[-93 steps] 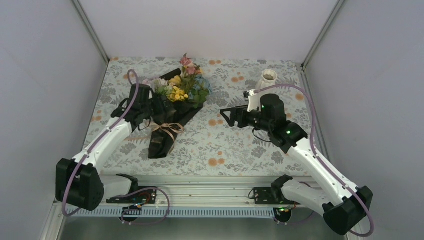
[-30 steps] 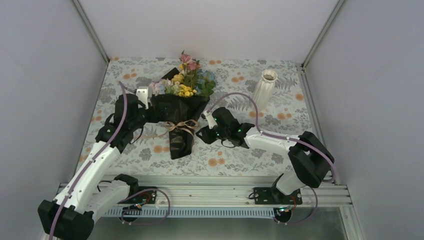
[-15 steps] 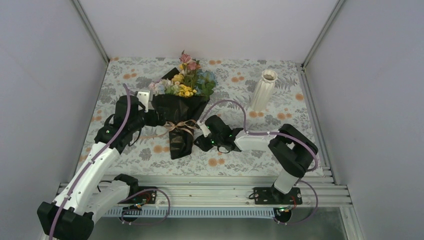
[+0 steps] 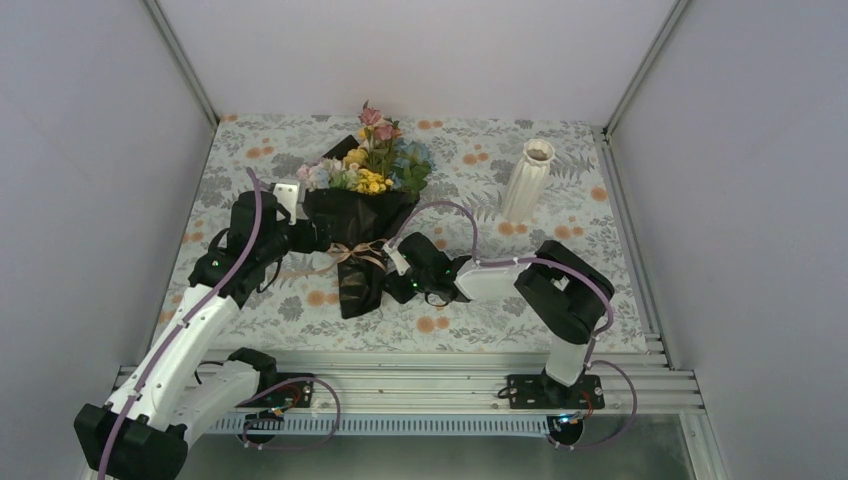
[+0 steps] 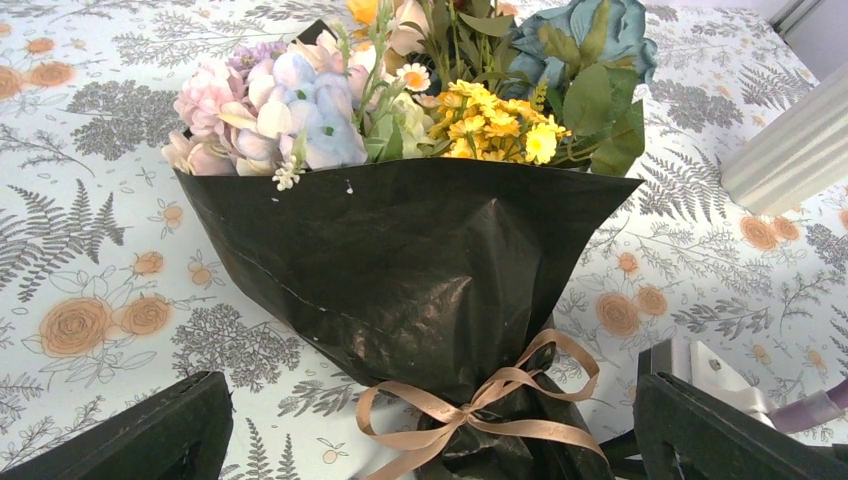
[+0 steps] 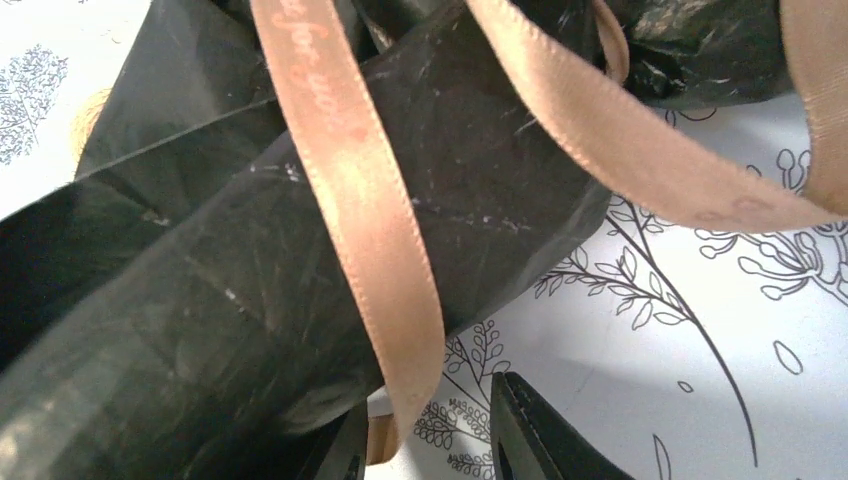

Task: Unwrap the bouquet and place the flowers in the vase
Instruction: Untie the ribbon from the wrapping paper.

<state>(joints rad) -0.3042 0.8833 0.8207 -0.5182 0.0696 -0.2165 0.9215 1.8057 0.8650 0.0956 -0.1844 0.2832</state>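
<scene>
Pale grey walls (image 4: pixel 420 50) w/ alu. posts (image 4: pixel 181 60), floral tablecloth (image 4: pixel 460 140), even light

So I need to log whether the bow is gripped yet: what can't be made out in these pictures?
The right gripper: cut off by the right wrist view's bottom edge; the ribbon hangs between its fingers, pinched or not I cannot tell.
Stems of the flowers: hidden inside the black wrap in every view.
The vase: cropped by the left wrist view's right edge; its inside too small in the top view.

A robot laboratory cell: plain grey walls (image 4: pixel 420 50) at 9, 12 and 3 o'clock, a bare aluminium rail (image 4: pixel 420 378) at 6 o'clock.
</scene>
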